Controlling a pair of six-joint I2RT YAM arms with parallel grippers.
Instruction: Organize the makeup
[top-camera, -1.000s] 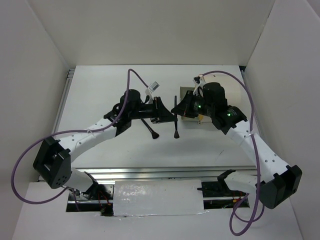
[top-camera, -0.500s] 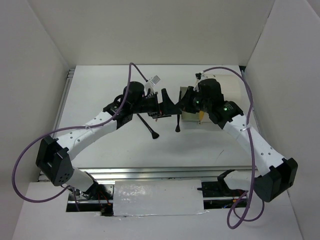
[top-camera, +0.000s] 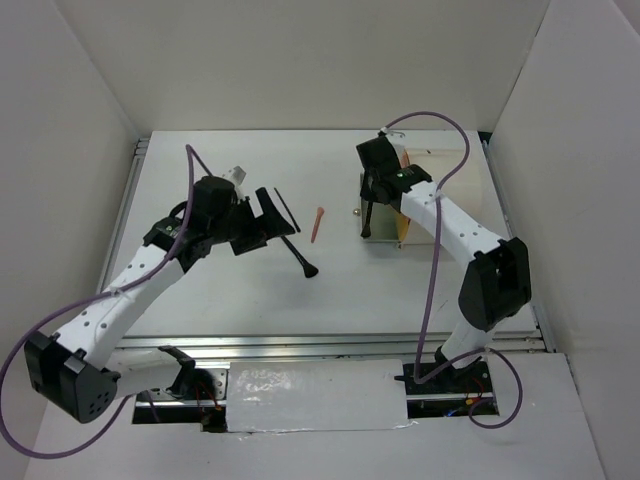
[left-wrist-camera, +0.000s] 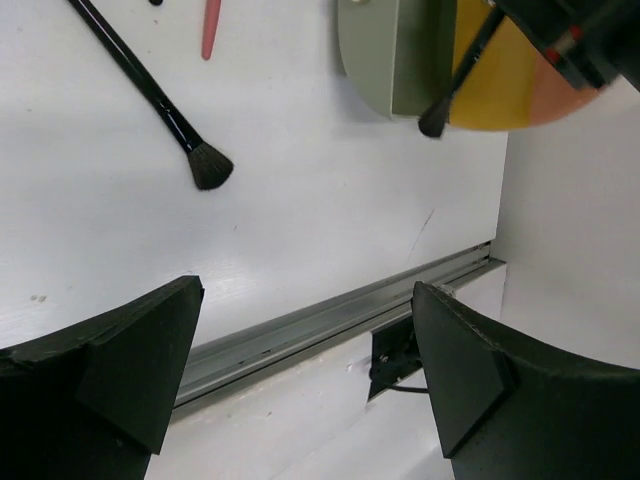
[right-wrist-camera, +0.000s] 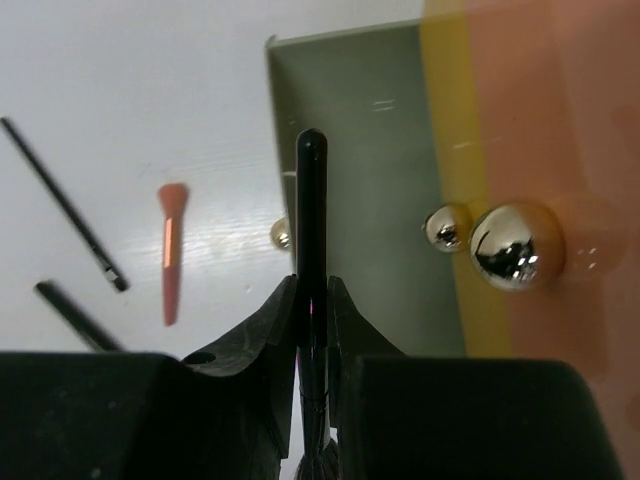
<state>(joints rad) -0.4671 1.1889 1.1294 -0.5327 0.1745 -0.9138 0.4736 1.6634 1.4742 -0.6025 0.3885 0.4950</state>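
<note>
My right gripper (right-wrist-camera: 312, 300) is shut on the handle of a black brush (right-wrist-camera: 312, 215), held over the left edge of the cream box's grey-green panel (right-wrist-camera: 360, 150). From above, this brush (top-camera: 368, 215) hangs from the right gripper (top-camera: 372, 192) with its bristles down. My left gripper (top-camera: 262, 225) is open and empty, left of a second black brush (top-camera: 298, 255) lying on the table. This brush (left-wrist-camera: 150, 90) also lies ahead of the left fingers (left-wrist-camera: 130, 370). A thin black stick (top-camera: 285, 210) and a short orange-pink stick (top-camera: 317, 224) lie between the arms.
The box (top-camera: 385, 220) lies on its side at the back right, its orange face (right-wrist-camera: 520, 120) bearing silver knobs (right-wrist-camera: 517, 243). White walls close in the table on three sides. A metal rail (left-wrist-camera: 330, 315) runs along the near edge.
The left gripper opened, let go of the brush and drew back to the left. The right gripper closed on that brush and carried it back over the box.
</note>
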